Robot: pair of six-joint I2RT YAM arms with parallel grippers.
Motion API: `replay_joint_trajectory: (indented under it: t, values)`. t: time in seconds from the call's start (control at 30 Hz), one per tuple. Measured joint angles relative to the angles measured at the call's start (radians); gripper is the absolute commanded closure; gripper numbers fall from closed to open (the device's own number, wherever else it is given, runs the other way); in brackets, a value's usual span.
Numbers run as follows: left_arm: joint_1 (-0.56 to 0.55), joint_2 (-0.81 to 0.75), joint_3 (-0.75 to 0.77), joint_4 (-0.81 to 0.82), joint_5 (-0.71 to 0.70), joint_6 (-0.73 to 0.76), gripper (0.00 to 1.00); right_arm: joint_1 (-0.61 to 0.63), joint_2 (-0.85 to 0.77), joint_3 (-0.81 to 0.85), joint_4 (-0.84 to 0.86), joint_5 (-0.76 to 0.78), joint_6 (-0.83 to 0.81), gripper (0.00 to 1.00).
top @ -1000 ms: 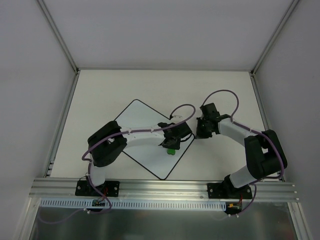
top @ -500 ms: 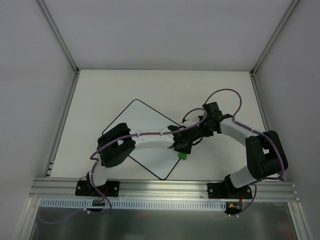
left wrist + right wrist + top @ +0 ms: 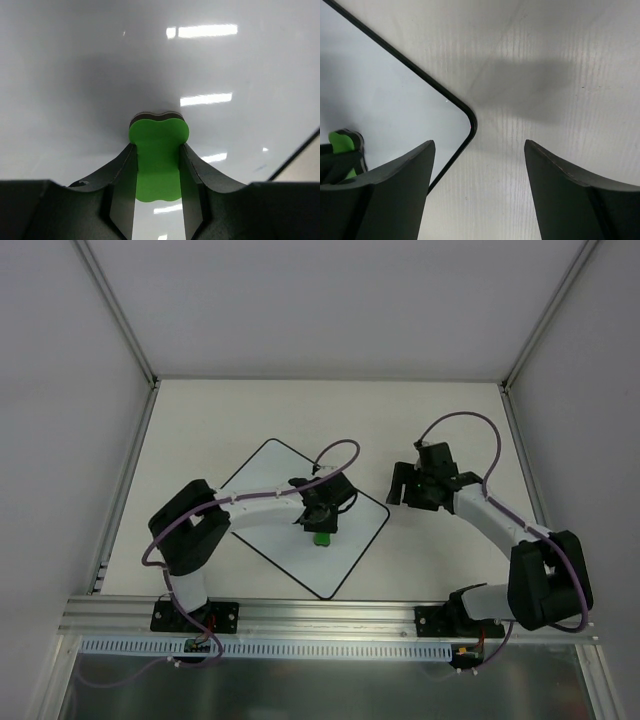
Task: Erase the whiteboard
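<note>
The whiteboard lies turned like a diamond on the table, white with a thin black edge; its surface looks free of marks where it shows. My left gripper is shut on the small green eraser, pressing it onto the board near its middle. The eraser shows green under the left wrist. My right gripper hovers open just right of the board's right corner, with nothing between its fingers. The eraser peeks in at that view's left edge.
Pale wood-grain table surrounds the board. White walls enclose the table on three sides. A metal rail with both arm bases runs along the near edge.
My right gripper has opened and drawn back to the right, off the board's corner. My left gripper has slid the eraser left, back onto the board from near its right edge.
</note>
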Motion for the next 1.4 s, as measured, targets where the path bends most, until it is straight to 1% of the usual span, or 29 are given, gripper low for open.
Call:
replay_joint_trajectory:
  t: [0.07, 0.1, 0.2, 0.33, 0.43, 0.57, 0.67, 0.73, 0.87, 1.03, 1.23, 1.4]
  values:
    - [0.048, -0.031, -0.038, -0.006, -0.008, 0.001, 1.00, -0.002, -0.042, 0.000, -0.014, 0.007, -0.008, 0.15]
    - [0.070, -0.044, -0.055, -0.007, -0.011, 0.002, 1.00, -0.002, -0.061, 0.000, -0.023, 0.011, -0.009, 0.13]
    - [0.147, -0.072, -0.090, -0.007, -0.019, 0.008, 1.00, -0.005, -0.141, -0.001, -0.053, 0.026, -0.020, 0.12]
    - [0.232, -0.080, -0.101, -0.006, -0.024, 0.021, 1.00, -0.006, -0.240, -0.006, -0.080, 0.039, -0.033, 0.11]
    - [0.267, -0.081, -0.101, -0.006, -0.024, 0.037, 1.00, -0.007, -0.295, -0.011, -0.101, 0.049, -0.042, 0.10]
    - [0.273, -0.058, -0.073, -0.023, -0.018, 0.062, 1.00, -0.011, -0.330, -0.017, -0.127, 0.057, -0.049, 0.10]
    - [0.251, -0.013, -0.018, -0.042, -0.020, 0.069, 1.00, -0.015, -0.352, -0.032, -0.143, 0.076, -0.058, 0.07]
    - [0.222, 0.028, 0.033, -0.045, -0.022, 0.072, 1.00, -0.020, -0.356, -0.040, -0.151, 0.088, -0.063, 0.06]
    - [0.126, 0.122, 0.152, -0.037, -0.005, 0.071, 1.00, -0.029, -0.351, -0.046, -0.159, 0.103, -0.066, 0.06]
    - [0.000, 0.194, 0.251, -0.016, 0.030, 0.061, 1.00, -0.034, -0.348, -0.056, -0.158, 0.112, -0.068, 0.06]
    - [-0.125, 0.225, 0.287, 0.011, 0.069, 0.031, 1.00, -0.053, -0.349, -0.072, -0.158, 0.116, -0.071, 0.06]
    - [-0.151, 0.226, 0.287, 0.010, 0.081, 0.000, 1.00, -0.067, -0.353, -0.078, -0.158, 0.111, -0.071, 0.06]
